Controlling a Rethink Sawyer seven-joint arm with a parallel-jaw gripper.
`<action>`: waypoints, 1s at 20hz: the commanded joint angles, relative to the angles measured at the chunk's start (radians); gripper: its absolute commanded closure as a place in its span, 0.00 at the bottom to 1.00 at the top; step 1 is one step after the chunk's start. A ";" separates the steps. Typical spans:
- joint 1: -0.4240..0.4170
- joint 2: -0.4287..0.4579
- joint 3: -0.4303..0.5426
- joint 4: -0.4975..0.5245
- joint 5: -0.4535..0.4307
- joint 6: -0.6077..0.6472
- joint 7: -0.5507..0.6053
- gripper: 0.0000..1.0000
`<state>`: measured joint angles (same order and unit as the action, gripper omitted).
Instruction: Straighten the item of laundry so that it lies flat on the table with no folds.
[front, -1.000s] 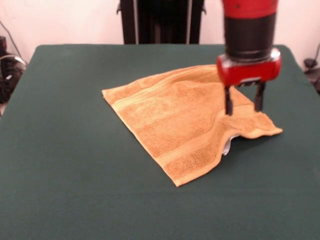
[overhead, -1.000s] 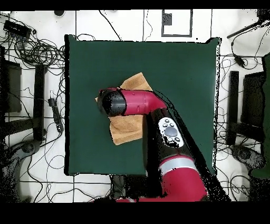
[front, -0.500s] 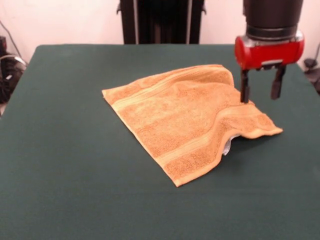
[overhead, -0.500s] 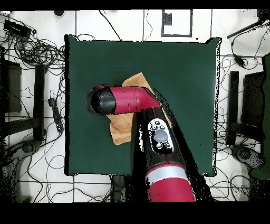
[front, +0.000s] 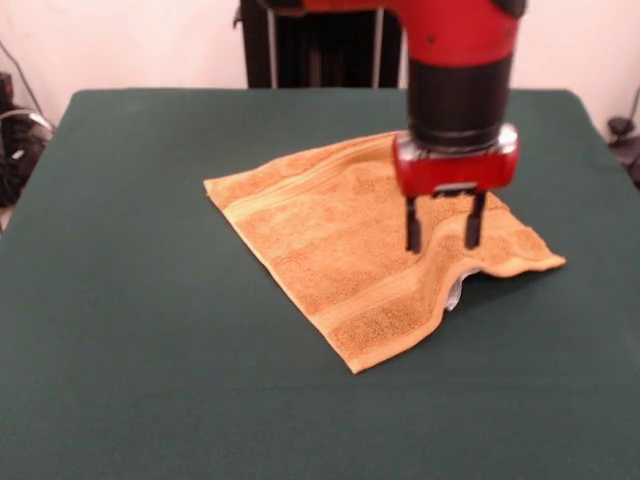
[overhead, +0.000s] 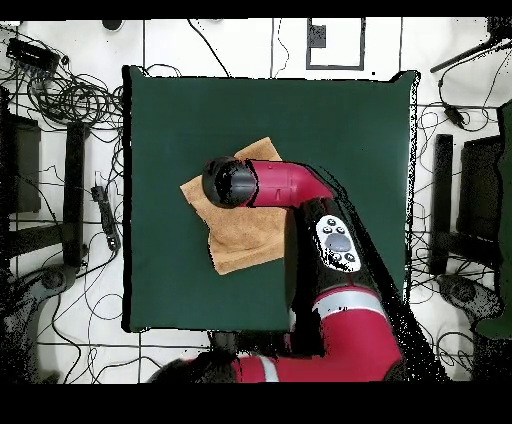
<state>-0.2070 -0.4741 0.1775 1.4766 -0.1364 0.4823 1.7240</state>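
The orange-tan towel (front: 370, 255) lies spread on the dark green table (front: 140, 330), right of centre in the front view. Its right-hand part is humped into a ridge, with the edge lifted and a white tag (front: 455, 297) showing under it. My gripper (front: 441, 226) hangs open and empty just above the towel's right half, beside the ridge. In the overhead view the towel (overhead: 245, 245) shows left of centre on the table (overhead: 340, 130), and the arm's wrist (overhead: 228, 182) covers the gripper and the towel's upper part.
The robot's black pedestal (front: 320, 45) stands at the table's far edge. Cables and stands (overhead: 60, 110) lie on the floor round the table.
The gripper has swung from above the towel's right end back leftward over the towel and come lower. The towel has not moved.
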 joint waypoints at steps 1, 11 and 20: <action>0.002 0.124 0.015 -0.004 -0.035 -0.027 0.072 0.00; -0.025 0.180 0.017 -0.006 -0.066 -0.072 0.045 0.00; -0.043 0.299 -0.022 -0.177 -0.147 -0.061 -0.034 0.00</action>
<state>-0.2290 -0.3493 0.1738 1.4221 -0.1713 0.4934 1.7242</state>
